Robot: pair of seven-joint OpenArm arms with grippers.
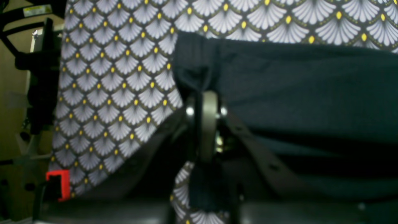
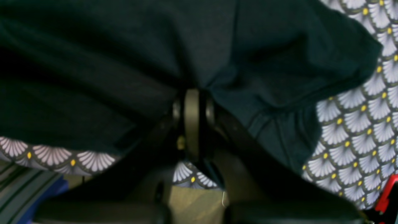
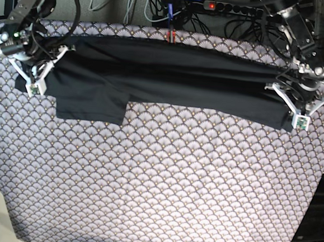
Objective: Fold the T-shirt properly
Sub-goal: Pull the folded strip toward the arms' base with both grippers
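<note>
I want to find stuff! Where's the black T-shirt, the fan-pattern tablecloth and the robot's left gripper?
T-shirt (image 3: pixel 171 77): base view, far part of the cloth.
tablecloth (image 3: pixel 163 177): base view, bare patterned part.
left gripper (image 3: pixel 295 112): base view, between its fingertips.

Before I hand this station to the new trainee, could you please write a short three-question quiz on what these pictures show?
1. True or false: the T-shirt lies fully folded into a small square at the middle of the tablecloth.
2. Multiple choice: the right gripper is
A. open above bare cloth
B. shut on the T-shirt's end
C. out of the base view
3. Fill in: the left gripper is shut on the garment's ____ end, as the base view shows it.

Key:
1. False. It stretches as a long band across the far part of the table, a sleeve sticking out toward the near side.
2. B
3. right
</note>
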